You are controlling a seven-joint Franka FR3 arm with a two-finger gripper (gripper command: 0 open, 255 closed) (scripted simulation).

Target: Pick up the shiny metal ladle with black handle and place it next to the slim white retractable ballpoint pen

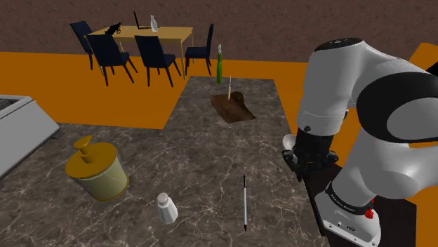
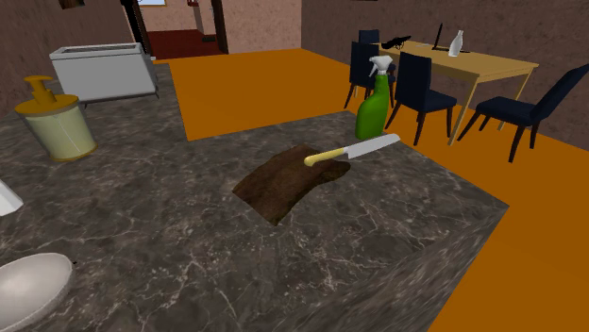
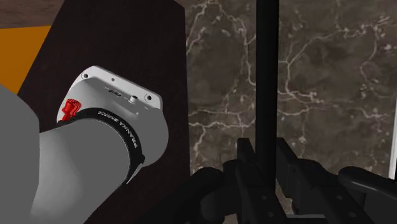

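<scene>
My gripper [image 1: 303,165] hangs beside the stand at the counter's near right edge, shut on the ladle. The ladle's pale bowl [image 1: 289,142] sticks out just above the fingers. In the wrist view the ladle's black handle [image 3: 267,76] runs straight out from between the fingers [image 3: 245,159], and the gripper [image 3: 266,151] clasps it. The slim white pen [image 1: 244,202] lies on the marble counter to the shoulder view's left of the gripper, lengthwise toward the front edge. A thin white line at the wrist view's edge looks like the pen [image 3: 389,83]. A pale rounded bowl [image 2: 33,288] shows low in the second exterior view.
A small white shaker [image 1: 167,208] stands near the pen. A yellow lidded jar [image 1: 98,168] sits further left. At the back, a brown mat [image 1: 233,107] carries a knife [image 2: 354,150], with a green spray bottle [image 1: 220,63] behind. The arm's base [image 3: 118,108] is close beside the gripper.
</scene>
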